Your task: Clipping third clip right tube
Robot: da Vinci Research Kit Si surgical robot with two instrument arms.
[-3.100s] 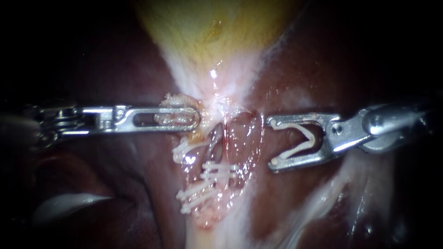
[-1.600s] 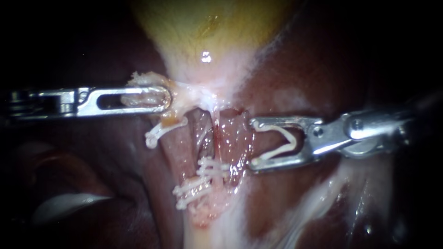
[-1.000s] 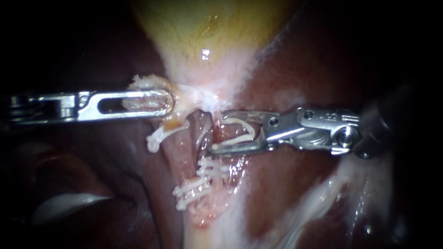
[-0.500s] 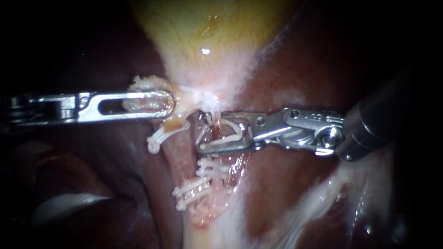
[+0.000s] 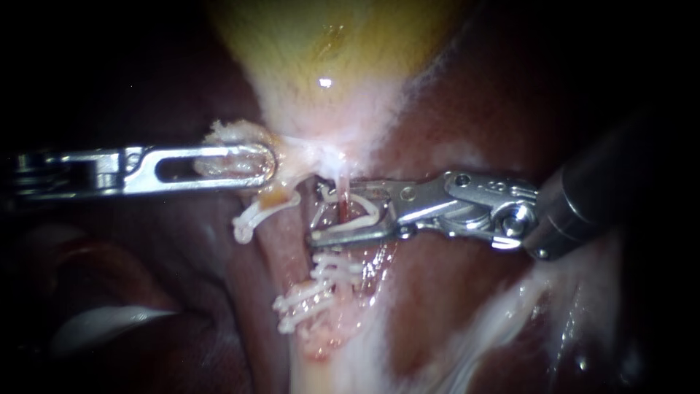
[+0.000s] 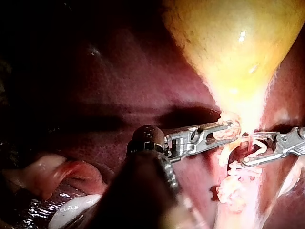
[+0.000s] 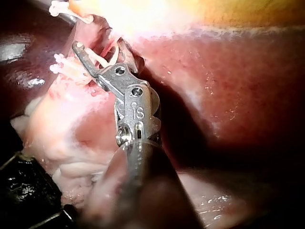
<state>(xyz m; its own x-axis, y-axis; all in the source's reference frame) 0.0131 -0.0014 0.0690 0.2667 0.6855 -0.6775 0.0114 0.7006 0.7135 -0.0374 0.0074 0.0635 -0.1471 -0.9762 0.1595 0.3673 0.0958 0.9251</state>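
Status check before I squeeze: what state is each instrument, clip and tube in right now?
Left instrument: jaws shut on a pale tissue flap.
Right instrument: jaws wide apart but gripping the new clip, straddling the right tube.
New clip: open, not squeezed shut.
Right tube: uncut, between the new clip's legs.
Lower clips on it: two, both closed.
Single clip beside the left instrument's jaws: closed.

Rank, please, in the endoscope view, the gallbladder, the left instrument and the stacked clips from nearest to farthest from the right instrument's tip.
1. The stacked clips, just below the right instrument and its clip.
2. The left instrument, up and to the left, holding tissue.
3. The gallbladder, the yellow bulk at the top.
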